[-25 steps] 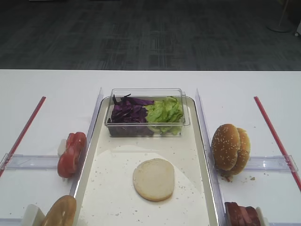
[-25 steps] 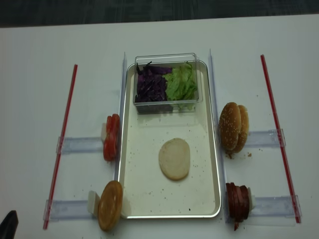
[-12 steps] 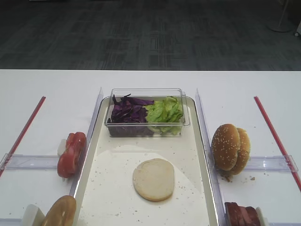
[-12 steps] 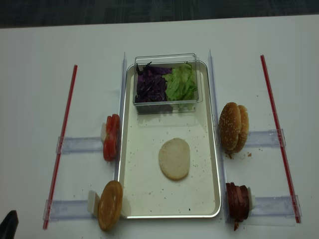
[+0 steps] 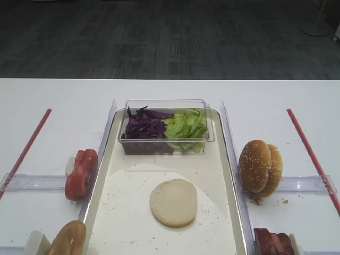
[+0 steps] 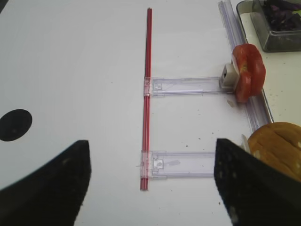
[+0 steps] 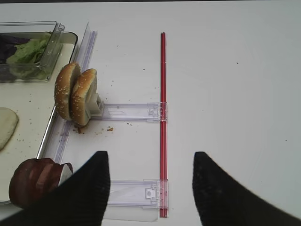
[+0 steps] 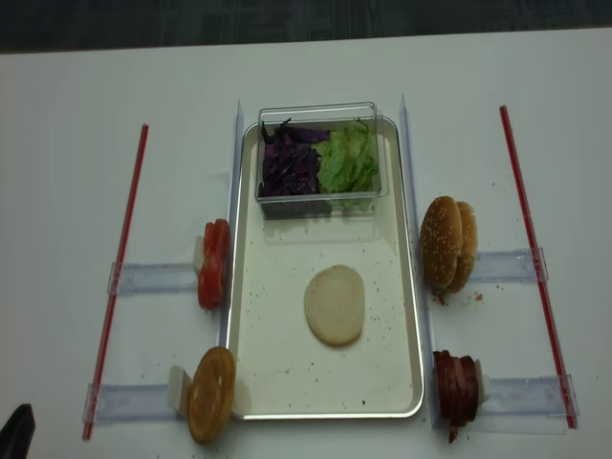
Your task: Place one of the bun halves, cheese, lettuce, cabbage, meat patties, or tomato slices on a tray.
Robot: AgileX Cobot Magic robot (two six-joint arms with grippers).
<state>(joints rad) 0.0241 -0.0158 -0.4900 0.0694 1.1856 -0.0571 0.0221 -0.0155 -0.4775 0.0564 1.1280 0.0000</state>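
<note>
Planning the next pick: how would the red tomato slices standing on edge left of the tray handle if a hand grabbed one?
The glossy red tomato slices look wet, so probably slippery. They stand on edge against a small white block, so pulling one may topple the others. Likely soft; a hard squeeze could crush them.

A lab: white table [image 5: 53, 101] with red marker strips [image 8: 120, 268], grey carpet [image 5: 170, 37].

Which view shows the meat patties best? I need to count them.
The realsense high view: the meat patties appear whole, standing on edge right of the tray. The other high view crops them at the bottom edge; the right wrist view partly hides them; the left wrist view misses them.
</note>
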